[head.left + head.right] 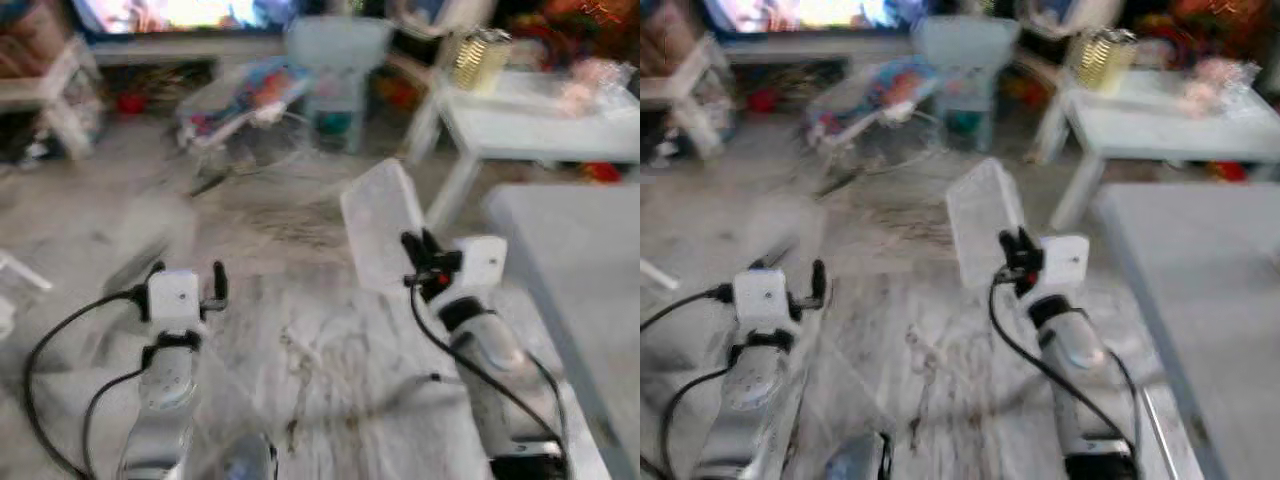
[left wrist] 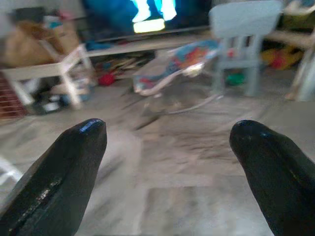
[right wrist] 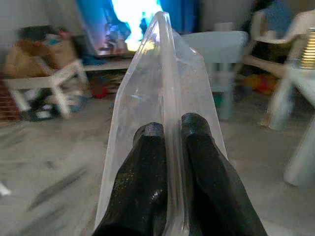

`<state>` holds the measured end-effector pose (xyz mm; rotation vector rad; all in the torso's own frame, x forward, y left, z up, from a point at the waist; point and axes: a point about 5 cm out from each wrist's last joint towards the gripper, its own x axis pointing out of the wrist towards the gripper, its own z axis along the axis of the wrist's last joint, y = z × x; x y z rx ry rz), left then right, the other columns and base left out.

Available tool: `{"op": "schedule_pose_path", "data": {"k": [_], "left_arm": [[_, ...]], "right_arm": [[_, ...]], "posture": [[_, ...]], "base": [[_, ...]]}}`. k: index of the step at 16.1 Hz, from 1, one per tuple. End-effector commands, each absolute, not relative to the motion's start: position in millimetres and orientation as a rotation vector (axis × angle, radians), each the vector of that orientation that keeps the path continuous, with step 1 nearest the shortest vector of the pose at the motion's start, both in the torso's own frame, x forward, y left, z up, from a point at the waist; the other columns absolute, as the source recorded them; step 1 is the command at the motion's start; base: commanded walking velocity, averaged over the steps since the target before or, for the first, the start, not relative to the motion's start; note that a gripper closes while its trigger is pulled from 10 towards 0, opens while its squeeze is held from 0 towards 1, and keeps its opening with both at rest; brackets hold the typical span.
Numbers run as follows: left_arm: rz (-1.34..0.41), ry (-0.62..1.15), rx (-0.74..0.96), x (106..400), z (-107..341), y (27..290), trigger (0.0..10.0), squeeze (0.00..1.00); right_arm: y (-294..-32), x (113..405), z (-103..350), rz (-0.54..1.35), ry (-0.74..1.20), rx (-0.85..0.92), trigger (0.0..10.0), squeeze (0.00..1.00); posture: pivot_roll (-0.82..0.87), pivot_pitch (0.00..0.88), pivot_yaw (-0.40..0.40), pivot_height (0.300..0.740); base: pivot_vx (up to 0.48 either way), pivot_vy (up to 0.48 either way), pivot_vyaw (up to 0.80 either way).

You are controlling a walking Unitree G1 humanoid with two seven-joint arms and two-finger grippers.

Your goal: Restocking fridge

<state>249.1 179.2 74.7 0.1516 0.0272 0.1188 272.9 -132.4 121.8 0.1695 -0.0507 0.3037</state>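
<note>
A living room with a white table [image 1: 560, 150] and a small chair [image 1: 335, 60] is seen, blurred, so a carrying step is judged. A clear plastic container [image 1: 382, 225] is held upright, clamped in the right gripper [image 1: 425, 252]; the left gripper [image 1: 185, 280] is spread and holds nothing. Next, the fridge must be found.

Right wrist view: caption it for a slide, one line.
Right gripper pinches the edge of a clear plastic container, held upright.

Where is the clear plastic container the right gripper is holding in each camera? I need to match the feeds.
Left eye: clear plastic container, centre-right, above right gripper.
Right eye: container at centre.
Right wrist: container edge-on, clamped between the fingers.
Left wrist: not in it.
Shared landmark: pale blue chair.
</note>
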Motion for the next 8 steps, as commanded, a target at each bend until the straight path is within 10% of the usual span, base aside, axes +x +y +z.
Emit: {"op": "schedule_pose_path", "data": {"k": [1, 8], "left_arm": [[0.1, 0.029, 0.158, 249, 74, 176, 10.0, 0.0], [0.035, 0.09, 0.14, 237, 65, 179, 10.0, 0.0]], "right_arm": [[-135, 272, 124, 0.302, -0.067, 0.154, 10.0, 0.0], [-157, 259, 118, 0.214, -0.07, 0.056, 10.0, 0.0]], "posture": [[0.11, 0.073, -0.03, 0.74], [0.09, 0.068, 0.001, 0.74]], "base": [[0.0, 0.0, 0.8], [0.0, 0.0, 0.8]]}}
